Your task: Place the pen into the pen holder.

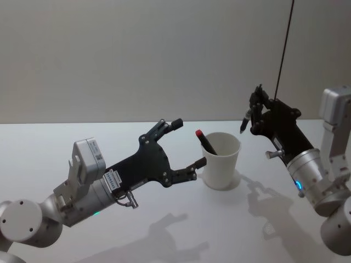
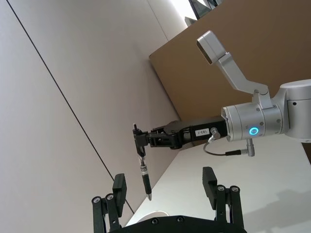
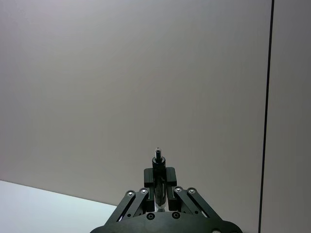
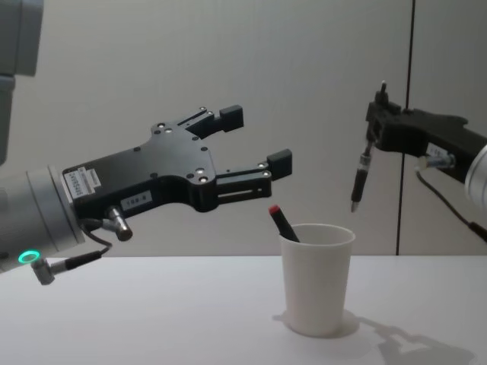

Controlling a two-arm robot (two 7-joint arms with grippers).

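Table: a plain white table [image 1: 109, 230] runs in front of a bare grey wall.

Pen holder: a white paper cup [image 1: 221, 160] stands upright on the table, roughly mid-scene, between the two arms. In the chest view the pen holder [image 4: 316, 278] narrows toward its base and throws a soft shadow to the right.

Marker: a dark marker with a red tip [image 1: 205, 142] already sits in the cup. It leans toward the robot's left, red end up and poking above the rim [image 4: 283, 221].

Pen: a slim dark pen [image 4: 360, 172] hangs in the air above and to the right of the cup, touching neither the cup nor the table. Its long axis is close to vertical, tilted slightly. The writing tip points down, and the cap end sticks up past the fingers that grip it. From the head view the pen [image 1: 248, 117] sits higher than the rim and off to its right side.

Right gripper: the right gripper [image 4: 378, 115] reaches in from the right, jaws clamped on the upper part of the pen. The left wrist view shows the same grip [image 2: 140, 141], with the pen [image 2: 144, 172] dangling tip-down below it.

Left gripper: the left gripper [image 1: 189, 143] is raised just to the left of the cup, jaws spread wide apart and holding nothing. Its lower finger [image 1: 193, 166] lies near the cup's rim; I cannot tell whether they touch.
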